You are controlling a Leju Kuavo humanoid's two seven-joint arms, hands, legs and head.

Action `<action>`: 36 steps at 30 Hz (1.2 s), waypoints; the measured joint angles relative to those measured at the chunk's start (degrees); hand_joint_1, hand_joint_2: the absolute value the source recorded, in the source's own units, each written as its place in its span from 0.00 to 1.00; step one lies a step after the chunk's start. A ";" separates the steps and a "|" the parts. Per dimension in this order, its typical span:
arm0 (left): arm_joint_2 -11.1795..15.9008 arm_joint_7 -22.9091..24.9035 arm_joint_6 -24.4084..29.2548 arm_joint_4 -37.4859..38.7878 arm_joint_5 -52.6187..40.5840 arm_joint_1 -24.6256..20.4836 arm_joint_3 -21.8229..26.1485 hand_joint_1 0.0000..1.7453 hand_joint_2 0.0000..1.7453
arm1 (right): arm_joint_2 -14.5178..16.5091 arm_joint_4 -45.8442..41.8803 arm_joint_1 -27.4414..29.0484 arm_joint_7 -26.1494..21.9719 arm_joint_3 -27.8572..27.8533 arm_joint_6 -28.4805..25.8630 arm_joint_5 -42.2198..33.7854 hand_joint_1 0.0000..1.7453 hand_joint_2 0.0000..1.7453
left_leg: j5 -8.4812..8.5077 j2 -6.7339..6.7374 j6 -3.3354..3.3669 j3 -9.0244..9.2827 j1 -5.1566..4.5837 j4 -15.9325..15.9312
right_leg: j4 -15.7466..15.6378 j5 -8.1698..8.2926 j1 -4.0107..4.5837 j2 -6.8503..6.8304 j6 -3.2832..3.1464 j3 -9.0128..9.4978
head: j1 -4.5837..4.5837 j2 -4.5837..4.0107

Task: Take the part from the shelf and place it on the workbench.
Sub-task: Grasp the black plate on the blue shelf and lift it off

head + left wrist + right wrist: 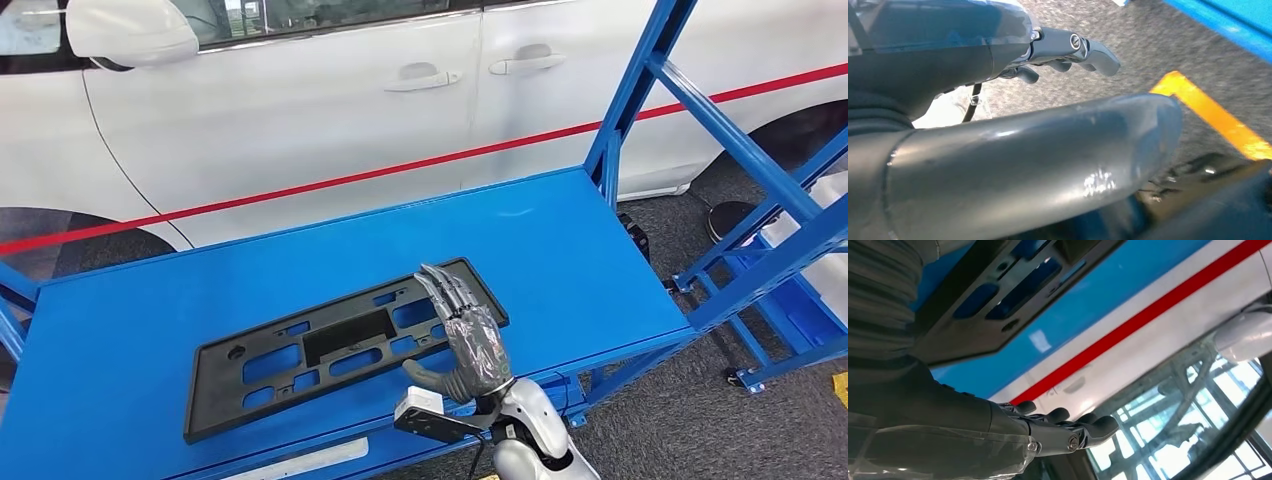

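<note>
A flat black rectangular plastic panel with cut-outs (345, 343) is laid on the blue metal surface (560, 250), its long axis running left to right. The right hand (468, 338) is held open and empty over its right end; the left hand (1068, 50) hangs low, holding nothing.

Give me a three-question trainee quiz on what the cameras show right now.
1. True or false: the black part lies flat on the blue workbench.
2. The right hand is: A) gripping the part, B) over the part's right end with fingers extended and nothing in it, C) touching the car.
3. Fill in: behind the workbench stands a white ___ with a red stripe.

Key: 1 true. 2 B. 3 car.
</note>
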 joint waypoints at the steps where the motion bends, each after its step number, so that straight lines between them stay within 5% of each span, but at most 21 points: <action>1: -0.01 0.35 -0.20 0.00 -0.39 0.04 -0.11 0.00 0.00 | 0.41 0.87 -0.57 0.34 0.04 0.53 -0.09 0.00 1.00 | 0.28 0.01 0.39 0.22 0.09 -0.45 | 0.86 -0.64 0.01 -0.01 0.18 -0.39 | 0.03 0.00; 4: -0.05 1.10 -0.80 0.00 -1.41 0.04 -0.80 0.00 0.00 | 1.56 4.07 -2.84 1.56 0.37 2.54 -0.35 0.00 1.00 | 0.56 0.15 1.12 0.53 -0.02 -1.02 | 10.07 -5.19 0.00 0.14 0.35 -4.98 | 0.08 0.00; 6: -0.06 1.32 -0.91 0.00 -1.77 0.05 -1.19 0.00 0.00 | 2.24 6.13 -3.78 2.06 0.60 3.46 -0.52 0.00 1.00 | 0.40 0.02 1.33 0.65 -0.22 -0.97 | 15.00 -6.16 -0.02 0.16 0.41 -7.78 | 0.07 0.00; 8: -0.07 1.36 -0.92 0.00 -2.11 0.06 -1.41 0.00 0.00 | 2.99 7.92 -4.81 2.44 0.97 4.66 -0.64 0.00 1.00 | 0.10 -0.25 1.31 1.01 -0.34 -0.87 | 12.01 -3.06 -0.01 0.16 0.19 -6.78 | 0.09 0.00; 11: -0.29 0.90 -0.84 0.01 -2.43 -0.01 -1.74 0.00 0.00 | 4.80 11.49 -7.57 2.84 2.29 6.18 -0.87 0.00 1.00 | -0.72 -0.40 0.64 1.39 -0.59 -0.43 | 1.88 1.52 0.38 0.19 -0.77 -2.15 | 0.01 0.00; 16: -0.67 -0.02 -0.60 0.02 -2.45 -0.45 -1.87 0.00 0.00 | 7.82 16.95 -10.66 2.78 4.26 6.37 -2.19 0.00 1.00 | -1.91 -0.38 -0.93 1.38 -0.41 0.36 | -0.73 1.42 0.53 0.30 -1.94 -0.85 | -0.19 0.00; 18: -0.68 -0.09 -0.57 0.02 -2.53 -0.49 -1.91 0.00 0.00 | 8.56 18.60 -11.75 2.78 5.00 6.95 -2.92 0.00 1.00 | -4.58 -0.37 -1.64 -0.77 -0.18 5.15 | -1.20 1.46 0.22 0.22 -2.38 -0.40 | -0.47 0.00; 21: -0.67 -0.02 -0.56 0.02 -2.57 -0.40 -1.96 0.00 0.00 | 9.02 20.81 -12.64 2.51 6.07 8.45 -4.98 0.00 1.00 | -8.11 -0.35 -2.47 -6.37 0.24 15.41 | -1.20 1.25 0.20 0.13 -2.60 -0.22 | -0.64 0.00; 23: -0.63 0.07 -0.50 0.02 -2.43 -0.26 -1.95 0.00 0.00 | 9.03 21.75 -12.71 1.57 6.55 8.64 -6.56 0.00 1.00 | -5.47 -0.32 -2.73 -6.33 0.51 13.83 | -1.08 1.03 0.06 0.22 -2.40 0.02 | -0.65 -0.01; 25: -0.57 0.21 -0.37 0.03 -2.17 -0.17 -1.89 0.00 0.00 | 8.89 21.75 -12.69 0.44 6.72 8.18 -8.06 0.00 1.00 | -1.08 -0.31 -2.81 -3.07 0.70 6.03 | -0.83 0.69 -0.08 0.37 -1.94 0.31 | -0.68 -0.01; 27: -0.54 0.27 -0.18 0.04 -1.81 -0.13 -1.71 0.00 0.00 | 8.35 20.24 -12.64 -0.04 6.72 7.88 -9.13 0.00 1.00 | 0.64 -0.40 -2.31 -0.98 0.56 0.98 | -0.56 0.51 0.02 0.48 -1.29 0.23 | -0.76 0.00; 31: -0.29 0.26 0.14 0.04 -1.55 -0.01 -1.32 0.00 0.00 | 6.99 16.66 -12.58 -0.04 6.73 7.89 -10.02 0.00 1.00 | 0.95 -0.42 -0.43 -0.83 0.33 0.00 | -0.16 0.21 -0.01 0.47 0.02 -0.06 | -0.75 -0.01; 33: -0.24 0.26 0.17 0.04 -1.54 -0.01 -1.25 0.00 0.00 | 6.45 15.63 -12.53 -0.09 6.76 7.77 -10.04 0.00 1.00 | 1.25 -0.30 0.51 -0.73 0.36 -0.36 | 3.97 -2.41 -0.08 0.39 0.29 -1.88 | -0.63 0.00; 36: -0.23 0.30 0.32 0.04 -1.25 0.04 -1.12 0.00 0.00 | 5.15 13.82 -11.89 -0.35 6.82 6.84 -9.50 0.00 1.00 | 1.24 -0.28 1.12 -0.88 -0.08 -0.29 | 14.33 -6.78 0.01 0.37 0.31 -6.88 | -0.48 -0.01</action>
